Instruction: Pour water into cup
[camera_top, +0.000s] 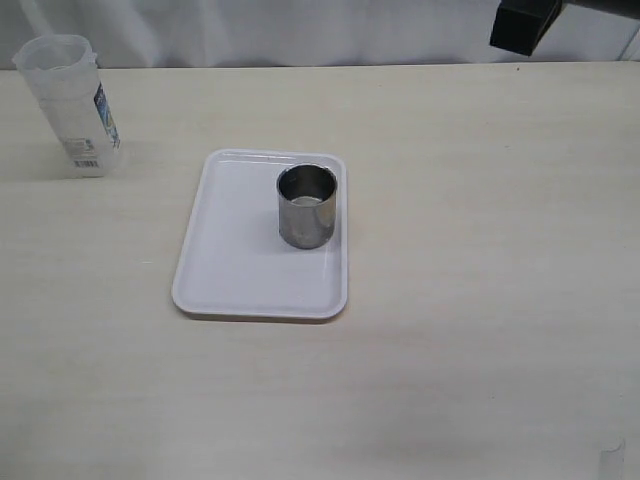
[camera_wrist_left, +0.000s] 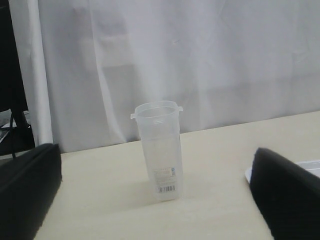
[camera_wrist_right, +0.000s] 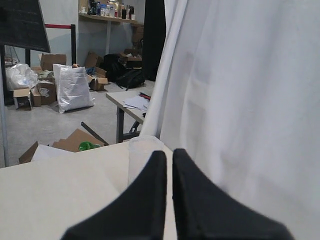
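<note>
The pale table (camera_top: 480, 300) carries little. A white tray (camera_top: 230, 270) lies mid-table with the steel cup (camera_top: 307, 205) upright on its far right part. The translucent container (camera_top: 70, 105) stands upright well apart from it, off the tray near the far left corner.

I judge the step in hand to be fetching that container, with no pouring done. The left gripper (camera_wrist_left: 157, 170) faces it with fingers spread wide and nothing between them; the container sits centred in the gap but farther off. To do it well I'd go in level and close on the mid body below the rim. It looks tall, light and thin-walled, so a knock could tip it and a hard squeeze could buckle it. I can't make out water in it. If the amount is slight, the tilt will need to be deep, with the lip right over the cup's mouth.

Nothing stands between container and tray. The right gripper (camera_wrist_right: 169, 152) is pressed closed on nothing, and its arm (camera_top: 525, 25) hangs high at the far right, out of the path. A white curtain (camera_wrist_left: 200, 60) backs the table.
</note>
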